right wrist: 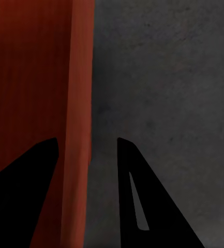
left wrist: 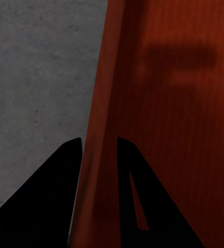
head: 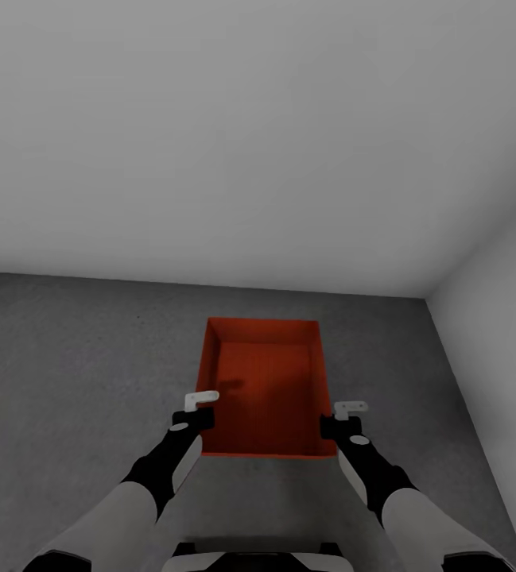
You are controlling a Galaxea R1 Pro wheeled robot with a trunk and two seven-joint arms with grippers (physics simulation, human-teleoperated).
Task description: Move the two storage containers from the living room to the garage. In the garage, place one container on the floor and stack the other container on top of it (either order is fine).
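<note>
One orange-red storage container (head: 261,389) sits open-topped and empty, low in front of me over the garage's dark grey concrete floor (head: 83,357). My left gripper (head: 202,403) is at its left wall near the front corner. In the left wrist view the fingers (left wrist: 99,142) straddle that wall (left wrist: 158,103), open, with a gap on the inner side. My right gripper (head: 345,413) is at the right wall. In the right wrist view its fingers (right wrist: 87,140) straddle the wall (right wrist: 75,77) with a gap on the outer side, so it stands open. I cannot tell whether the container rests on the floor.
A plain pale grey wall (head: 210,119) rises just beyond the container. A second pale wall (head: 504,334) closes in on the right, forming a corner. Bare concrete stretches out to the left (left wrist: 34,77) and beside the right wall (right wrist: 163,77).
</note>
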